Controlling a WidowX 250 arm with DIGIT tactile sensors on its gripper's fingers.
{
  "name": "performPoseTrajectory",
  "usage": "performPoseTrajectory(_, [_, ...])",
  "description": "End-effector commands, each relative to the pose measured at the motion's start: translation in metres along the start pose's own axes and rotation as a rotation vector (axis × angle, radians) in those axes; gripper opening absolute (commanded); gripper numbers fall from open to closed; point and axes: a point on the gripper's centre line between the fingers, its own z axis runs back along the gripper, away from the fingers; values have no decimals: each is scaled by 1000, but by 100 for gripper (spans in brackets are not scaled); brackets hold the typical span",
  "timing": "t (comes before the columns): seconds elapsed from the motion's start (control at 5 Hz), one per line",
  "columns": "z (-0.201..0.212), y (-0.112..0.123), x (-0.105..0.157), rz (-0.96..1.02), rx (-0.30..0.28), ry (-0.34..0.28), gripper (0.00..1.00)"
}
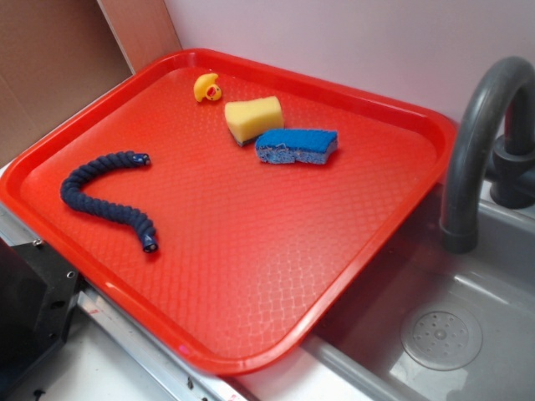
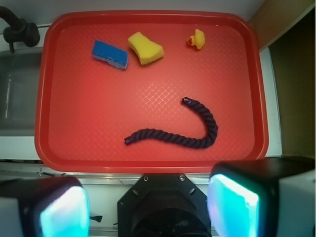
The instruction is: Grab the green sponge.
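Far across the red tray (image 2: 54, 123) from the spread-apart gripper (image 2: 148, 207), the green sponge (image 2: 145, 48) lies ahead, its long axis seemingly slightly slanted.

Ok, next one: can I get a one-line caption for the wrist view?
Open fingers above a red tray holding the green sponge, a blue sponge, a rubber duck and a dark rope.
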Motion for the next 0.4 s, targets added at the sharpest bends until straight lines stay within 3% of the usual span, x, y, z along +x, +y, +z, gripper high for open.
performPoseTrajectory(0.0, [0, 0, 0, 0, 0, 0, 100])
performPoseTrajectory(0.2, [-14, 12, 25, -50, 40, -6, 100])
